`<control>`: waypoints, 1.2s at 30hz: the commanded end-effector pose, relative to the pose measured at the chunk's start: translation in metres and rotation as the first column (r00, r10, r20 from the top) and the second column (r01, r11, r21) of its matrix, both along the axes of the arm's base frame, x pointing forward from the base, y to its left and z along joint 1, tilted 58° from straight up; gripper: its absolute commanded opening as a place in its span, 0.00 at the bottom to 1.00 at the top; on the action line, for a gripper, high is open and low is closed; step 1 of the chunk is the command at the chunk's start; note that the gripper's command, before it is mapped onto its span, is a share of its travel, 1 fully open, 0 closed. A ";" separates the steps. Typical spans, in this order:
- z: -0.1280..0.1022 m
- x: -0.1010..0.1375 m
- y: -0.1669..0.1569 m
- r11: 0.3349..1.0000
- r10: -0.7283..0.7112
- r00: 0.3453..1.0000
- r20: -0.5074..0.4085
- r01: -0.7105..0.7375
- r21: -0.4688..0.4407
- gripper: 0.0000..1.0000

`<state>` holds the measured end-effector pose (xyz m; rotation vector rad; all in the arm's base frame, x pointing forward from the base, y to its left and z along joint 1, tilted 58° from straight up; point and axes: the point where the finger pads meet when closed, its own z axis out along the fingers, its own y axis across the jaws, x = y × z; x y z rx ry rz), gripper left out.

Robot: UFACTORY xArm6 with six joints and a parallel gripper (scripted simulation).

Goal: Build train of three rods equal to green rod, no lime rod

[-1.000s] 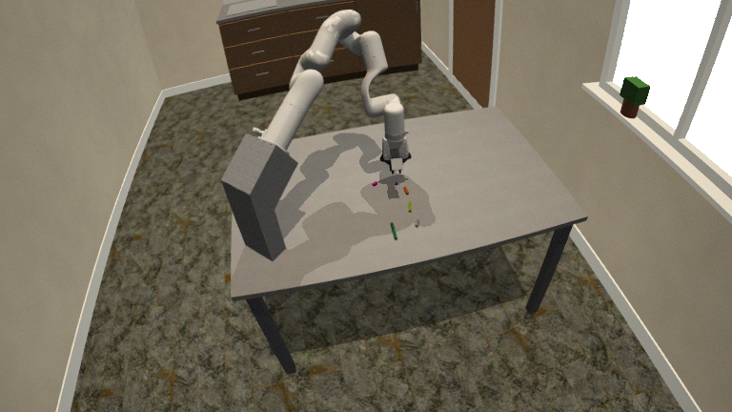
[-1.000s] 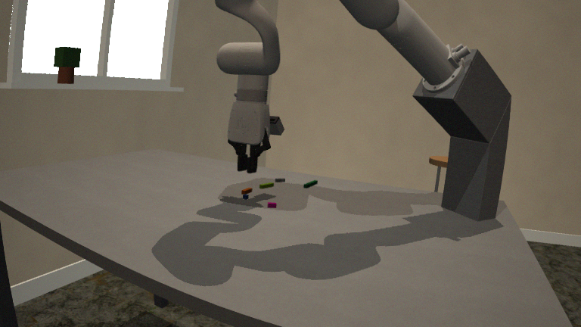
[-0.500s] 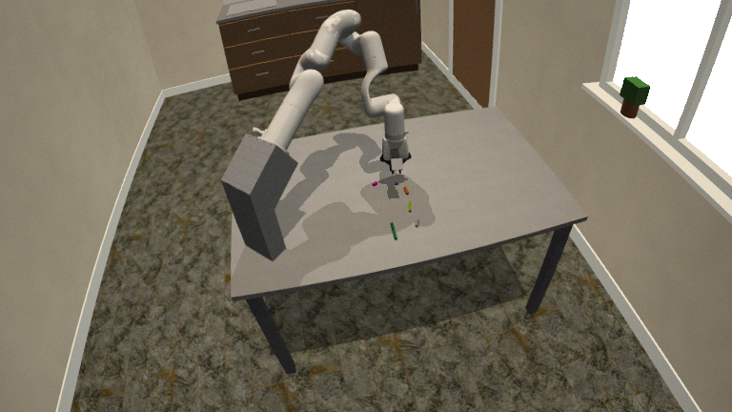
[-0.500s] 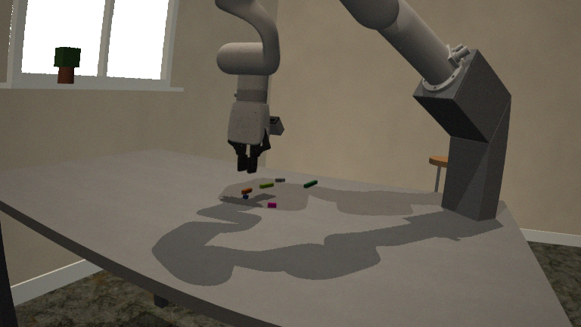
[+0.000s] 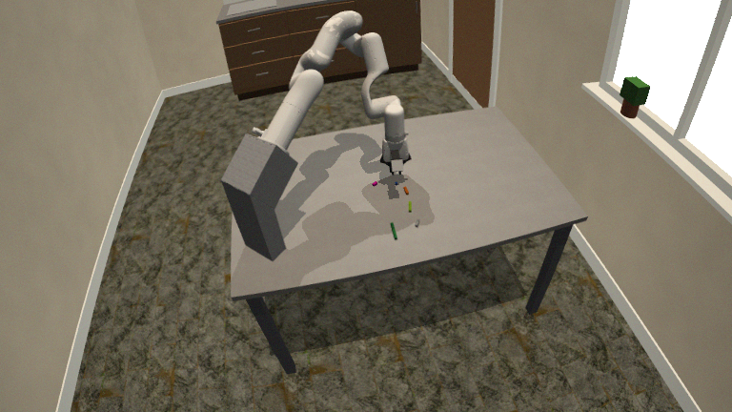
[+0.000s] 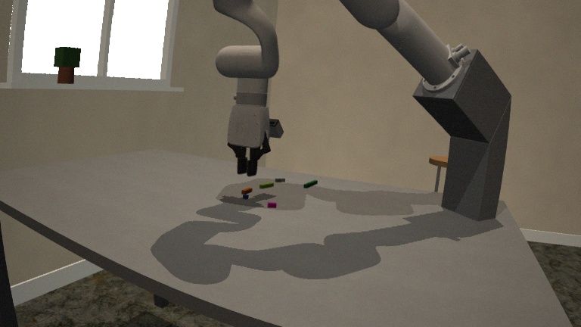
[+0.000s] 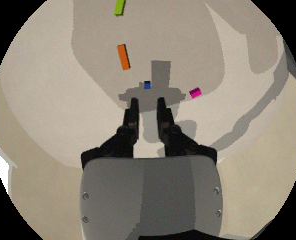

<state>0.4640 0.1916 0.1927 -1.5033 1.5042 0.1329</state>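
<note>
My gripper [image 5: 397, 173] hangs a little above the table with its fingers narrowed to a small gap and nothing between them; it also shows in the exterior view [image 6: 247, 172] and the wrist view [image 7: 147, 110]. The small blue rod [image 7: 147, 84] [image 6: 245, 196] lies on the table just ahead of the fingertips, in the gripper's shadow. The magenta rod [image 7: 195, 94] lies to one side of it and the orange rod [image 7: 123, 56] to the other. Farther off lie the lime rod [image 7: 122, 3], the grey rod [image 6: 279, 179] and the green rod [image 6: 310, 183]. All the rods lie apart from one another.
The arm's grey base block [image 5: 258, 196] stands at the table's left side. A window sill with a potted plant [image 5: 633, 95] is off to the right, away from the table.
</note>
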 end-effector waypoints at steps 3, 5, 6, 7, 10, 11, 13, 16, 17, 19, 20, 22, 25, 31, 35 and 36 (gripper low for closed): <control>-0.004 0.005 0.005 1.000 -0.001 1.000 0.002 0.001 0.000 0.24; -0.006 0.006 0.008 1.000 -0.001 1.000 0.002 0.001 0.000 0.24; -0.007 0.007 0.009 1.000 -0.001 1.000 0.002 0.001 0.000 0.24; -0.007 0.008 0.010 1.000 -0.001 1.000 0.002 0.001 0.000 0.24; -0.009 0.010 0.012 1.000 -0.001 1.000 0.002 0.001 0.000 0.24; -0.009 0.010 0.012 1.000 -0.001 1.000 0.002 0.001 0.000 0.24; -0.011 0.011 0.015 1.000 -0.001 1.000 0.002 0.001 0.000 0.24; -0.014 0.014 0.018 1.000 -0.001 1.000 0.002 0.001 0.000 0.24; -0.015 0.015 0.019 1.000 -0.001 1.000 0.002 0.001 0.000 0.24; -0.016 0.016 0.021 1.000 -0.001 1.000 0.002 0.001 0.000 0.24; -0.017 0.017 0.022 1.000 -0.001 1.000 0.002 0.001 0.000 0.24; -0.018 0.019 0.024 1.000 -0.001 1.000 0.002 0.001 0.000 0.24; -0.020 0.020 0.027 1.000 -0.001 1.000 0.002 0.001 0.000 0.24; -0.022 0.022 0.029 1.000 -0.001 1.000 0.002 0.001 0.000 0.24; -0.023 0.023 0.031 1.000 -0.001 1.000 0.002 0.001 0.000 0.24; -0.024 0.023 0.031 1.000 -0.001 1.000 0.002 0.001 0.000 0.24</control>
